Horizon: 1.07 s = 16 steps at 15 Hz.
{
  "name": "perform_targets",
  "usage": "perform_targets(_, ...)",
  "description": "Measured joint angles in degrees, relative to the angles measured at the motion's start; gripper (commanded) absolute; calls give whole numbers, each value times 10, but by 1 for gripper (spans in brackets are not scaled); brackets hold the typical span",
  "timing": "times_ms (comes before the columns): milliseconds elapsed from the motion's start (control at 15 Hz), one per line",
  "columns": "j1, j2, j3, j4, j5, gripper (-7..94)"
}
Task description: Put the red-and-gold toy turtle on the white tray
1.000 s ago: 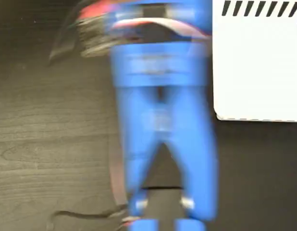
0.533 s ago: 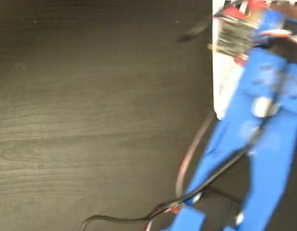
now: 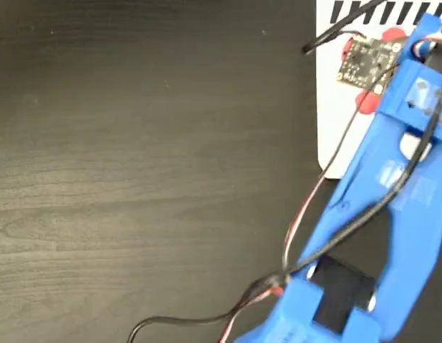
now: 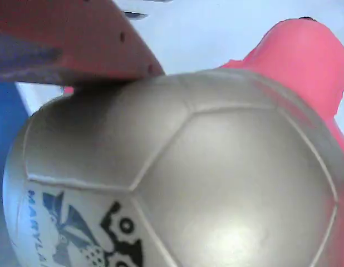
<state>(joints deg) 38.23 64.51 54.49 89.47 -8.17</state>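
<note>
- Turtle (image 4: 177, 167) fills my wrist view, red finger (image 4: 72, 39) pressed on its shell; gripper (image 3: 371, 68) looks clamped on it.
- It's over the white tray (image 3: 342, 136), near the striped edge.
- I'd lower, then release gently so the dome doesn't roll.

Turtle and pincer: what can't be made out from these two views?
- Red-and-gold toy turtle: fixed view shows only red bits beside the arm's circuit board; the shell is hidden there.
- Turtle touching the white tray or not: hidden by the arm in the fixed view, by the shell in the wrist view.
- Pincer: one red finger shows in the wrist view; its state is unclear.
- Tray's right side: cut off, fixed view.
</note>
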Motion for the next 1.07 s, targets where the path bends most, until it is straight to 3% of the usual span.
perform_targets(333,3,-46,-18,-10,-6,3)
perform_targets(467,-1,-48,-22,-10,-6,39)
perform_targets(667,2,-55,-23,-10,-1,59)
perform_targets(1067,1,-57,-25,-10,-4,59)
